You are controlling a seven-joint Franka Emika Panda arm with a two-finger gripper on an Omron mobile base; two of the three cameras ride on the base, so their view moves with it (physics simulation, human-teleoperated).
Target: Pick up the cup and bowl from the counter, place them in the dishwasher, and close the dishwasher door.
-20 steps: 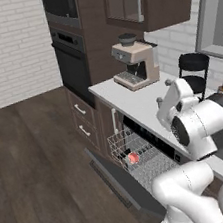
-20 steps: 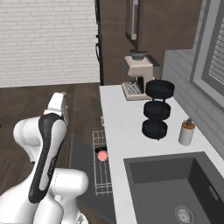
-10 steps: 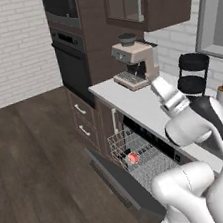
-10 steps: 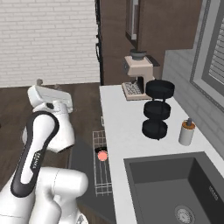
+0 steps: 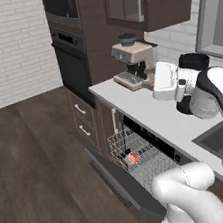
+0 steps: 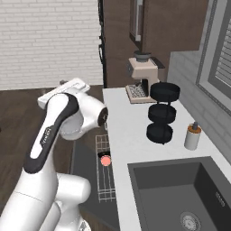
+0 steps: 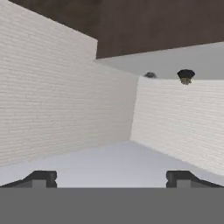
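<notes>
This is a home kitchen, rendered rather than photographed. A long pale counter runs over dark brown cabinets with drawers, and a dark grey sink is set into its near end. At the far end stands an espresso machine, with a black three-tier stand and a white dispenser bottle along the right wall. A tall black wall oven is built into the cabinetry at the far left, and upper cabinets hang above the counter. Under the counter a dishwasher stands open, its wire rack pulled out. White brick walls and a dark wood plank floor complete the room.
</notes>
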